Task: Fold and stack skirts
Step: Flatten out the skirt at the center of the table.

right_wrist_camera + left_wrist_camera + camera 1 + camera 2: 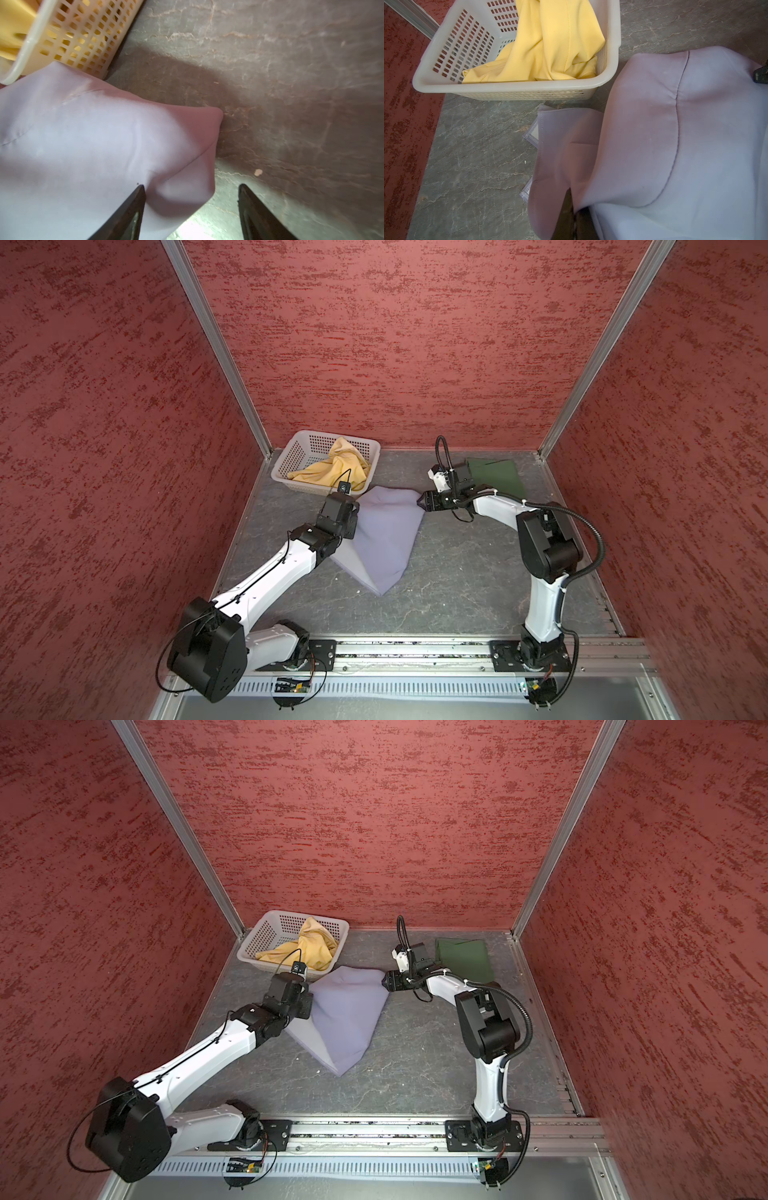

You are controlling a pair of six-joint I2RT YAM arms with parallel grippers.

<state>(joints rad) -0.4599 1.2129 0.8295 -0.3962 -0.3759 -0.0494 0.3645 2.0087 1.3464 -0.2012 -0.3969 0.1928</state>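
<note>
The lavender skirt lies near the middle of the grey marbled table, between the two arms. In both top views it shows as a smooth, pale lavender-grey wedge: broad at its far edge and narrowing to a point on the side nearer the arm bases. A flatter layer of the same cloth shows beneath it along the left edge. The left wrist view shows a dark curved seam across the fabric, and under the raised fold two stitched hem corners lie flat on the table.

The left gripper is clamped on the lavender skirt at its left far corner, with cloth draped over the dark fingers. The right gripper is at the skirt's right far corner with its jaws apart. A soft rounded corner of the cloth bulges between them and touches one finger.

The yellow skirt sits crumpled in deep folds inside the white perforated basket, at the far left of the table, just beside the lavender skirt. The green skirt lies flat and neatly folded, dark and rectangular, at the far right, partly behind the right arm's wrist
</note>
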